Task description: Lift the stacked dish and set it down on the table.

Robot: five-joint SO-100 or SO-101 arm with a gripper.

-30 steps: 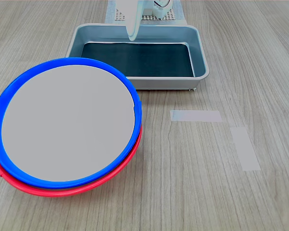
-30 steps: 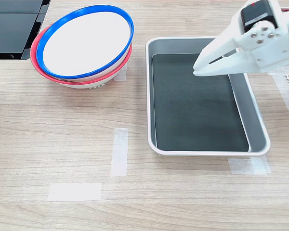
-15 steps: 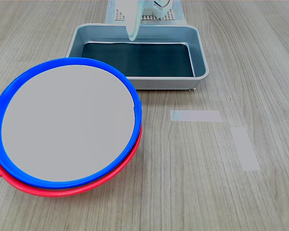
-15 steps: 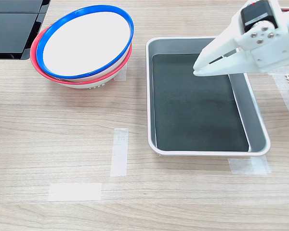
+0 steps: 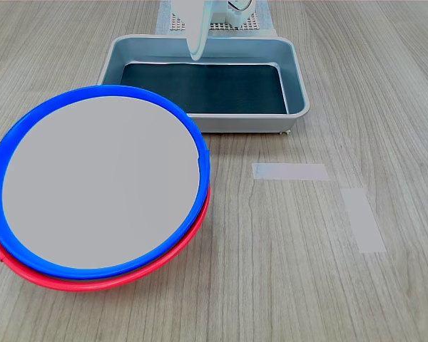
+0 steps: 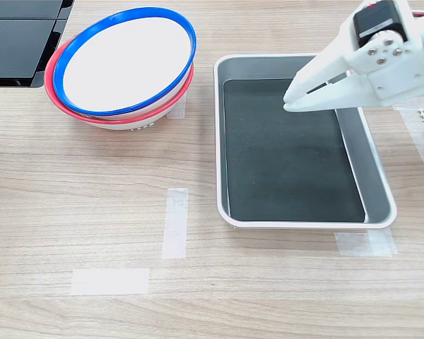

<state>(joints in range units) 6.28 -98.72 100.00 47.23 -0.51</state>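
The stacked dish (image 5: 100, 185), a blue-rimmed plate with a pale grey centre, rests slightly tilted on a red-rimmed plate (image 5: 93, 282) on the table (image 5: 285, 271). In the second exterior view the stacked dish (image 6: 124, 60) is at the upper left, over the red-rimmed plate (image 6: 92, 117). My white gripper (image 6: 288, 105) hovers over the metal tray (image 6: 218, 141), well off to the second exterior view's right of the dish. Its fingers meet at the tips and hold nothing. In the first exterior view the gripper (image 5: 195, 54) points down at the tray's far side.
The metal tray (image 5: 299, 92) with a dark bottom stands behind the plates. Pale tape strips (image 5: 289, 172) (image 5: 362, 219) lie on the wood; more strips (image 6: 174, 222) (image 6: 109, 281) show in the second exterior view. A dark panel (image 6: 18, 39) sits at its upper left corner.
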